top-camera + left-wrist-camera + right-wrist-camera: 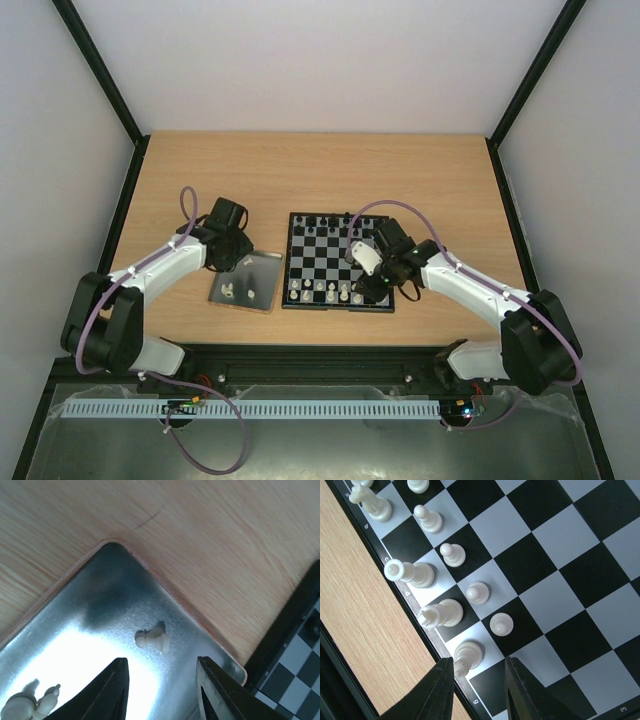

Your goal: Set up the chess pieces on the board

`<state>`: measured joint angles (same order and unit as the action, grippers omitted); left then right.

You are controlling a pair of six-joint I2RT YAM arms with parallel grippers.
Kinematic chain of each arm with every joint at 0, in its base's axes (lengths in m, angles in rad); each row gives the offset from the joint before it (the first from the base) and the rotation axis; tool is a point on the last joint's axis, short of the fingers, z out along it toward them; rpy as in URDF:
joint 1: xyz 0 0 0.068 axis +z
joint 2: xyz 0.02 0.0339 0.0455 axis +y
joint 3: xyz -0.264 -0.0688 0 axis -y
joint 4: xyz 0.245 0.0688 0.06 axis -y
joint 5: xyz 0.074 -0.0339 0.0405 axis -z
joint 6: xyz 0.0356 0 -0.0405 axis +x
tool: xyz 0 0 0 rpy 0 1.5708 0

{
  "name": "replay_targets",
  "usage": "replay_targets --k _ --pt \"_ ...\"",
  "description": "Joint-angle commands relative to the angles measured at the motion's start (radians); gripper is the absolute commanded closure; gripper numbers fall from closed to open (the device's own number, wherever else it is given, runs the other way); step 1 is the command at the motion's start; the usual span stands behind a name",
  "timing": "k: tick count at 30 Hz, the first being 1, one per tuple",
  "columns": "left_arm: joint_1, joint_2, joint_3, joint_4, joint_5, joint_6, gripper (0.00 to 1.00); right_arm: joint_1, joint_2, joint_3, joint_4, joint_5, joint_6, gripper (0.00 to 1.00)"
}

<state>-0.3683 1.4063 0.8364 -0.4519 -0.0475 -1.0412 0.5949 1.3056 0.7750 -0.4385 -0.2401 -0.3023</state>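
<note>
Framing a fallen white piece [152, 640] for pickup, the left gripper [161, 662] is hovering fingers-apart over the tray [125, 575]; the right gripper [479, 661], narrowly parted, over the board [560, 580]

I count one board [325, 255] and one tray [266, 272]. Four white pieces [151, 640] are in the tray. On the board, my right wrist view gives eight white ones whole and two cut off. The black pieces [312, 219] are too small to count.
</note>
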Motion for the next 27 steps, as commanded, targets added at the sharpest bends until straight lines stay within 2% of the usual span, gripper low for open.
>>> replay_targets --k 1,9,22,27 --pt "-0.004 0.061 0.023 -0.057 -0.002 -0.103 0.62 -0.004 -0.026 -0.014 0.012 -0.028 0.002 0.69" --pt "-0.004 0.174 0.067 -0.046 0.047 -0.114 0.65 -0.004 -0.017 -0.019 0.016 -0.012 0.003 0.68" --pt "-0.004 0.273 0.12 -0.034 0.064 -0.077 0.67 -0.005 -0.013 -0.028 0.019 -0.007 -0.004 0.67" --pt "-0.004 0.294 0.133 -0.039 0.079 -0.05 0.7 -0.004 -0.007 -0.029 0.019 -0.006 -0.006 0.67"
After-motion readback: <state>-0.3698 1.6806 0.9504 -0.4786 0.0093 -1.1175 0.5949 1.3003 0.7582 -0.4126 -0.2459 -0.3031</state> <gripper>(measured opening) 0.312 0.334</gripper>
